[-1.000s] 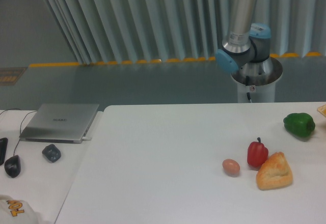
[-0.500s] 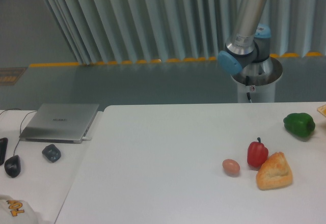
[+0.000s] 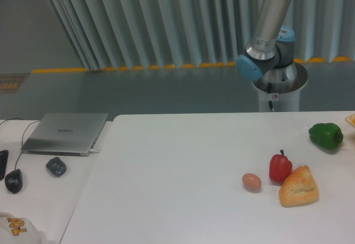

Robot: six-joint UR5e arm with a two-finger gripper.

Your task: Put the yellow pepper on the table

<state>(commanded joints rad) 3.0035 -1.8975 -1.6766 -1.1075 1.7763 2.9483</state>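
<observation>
The yellow pepper is out of view. The large white table (image 3: pixel 177 161) fills the lower right of the picture. Only the robot arm's lower links (image 3: pixel 270 28) show behind the table's far edge, rising out of the top of the frame; the gripper itself is not in view.
On the table's right side lie a red pepper (image 3: pixel 280 167), a brown egg (image 3: pixel 251 182), a piece of bread (image 3: pixel 299 187) and a green pepper (image 3: pixel 325 135). A smaller desk at the left holds a grey laptop (image 3: pixel 66 133), a dark mouse (image 3: pixel 13 181) and a small dark object (image 3: pixel 55 166).
The arm's upright link leaned to the right a little earlier. The things on the table have not moved.
</observation>
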